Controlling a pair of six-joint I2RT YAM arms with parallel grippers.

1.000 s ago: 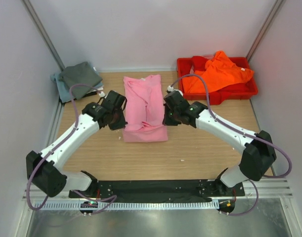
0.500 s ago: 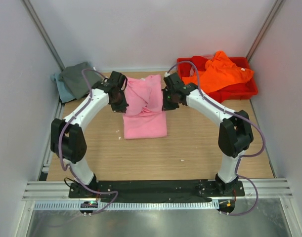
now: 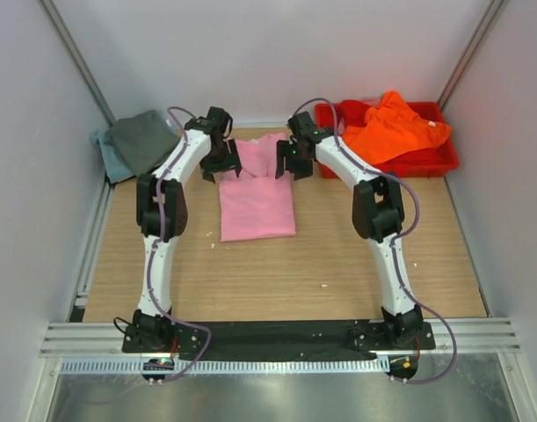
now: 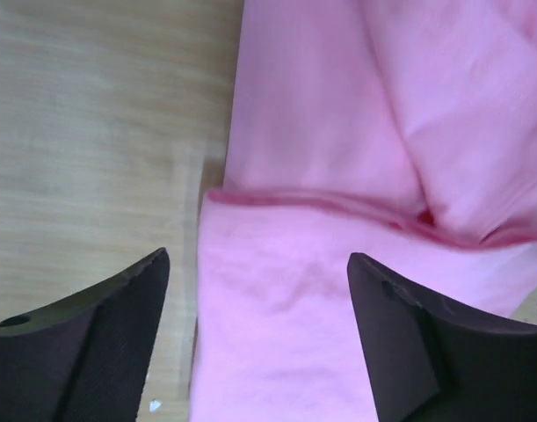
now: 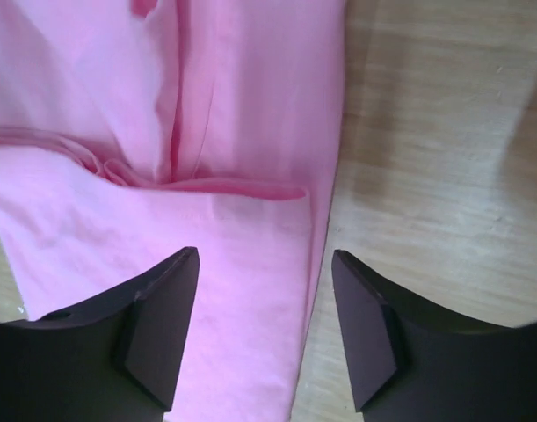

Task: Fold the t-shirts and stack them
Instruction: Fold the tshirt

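Observation:
The light pink t-shirt lies folded on the wooden table, its near third laid over the middle, the folded hem running across both wrist views. My left gripper hangs open over the shirt's left edge, holding nothing. Over the right edge, my right gripper also stands open and empty. A bright orange t-shirt lies crumpled in the tray. At the back left a dark grey t-shirt sits on a pale blue-grey one.
The red plastic tray stands at the back right against the wall. White walls close in the left, right and far sides. Both arms stretch far out over the table, whose bare wood shows near the arms' bases.
Both grippers carried the pink shirt's near hem toward the far end, folding its near third over the middle, then opened and let it go.

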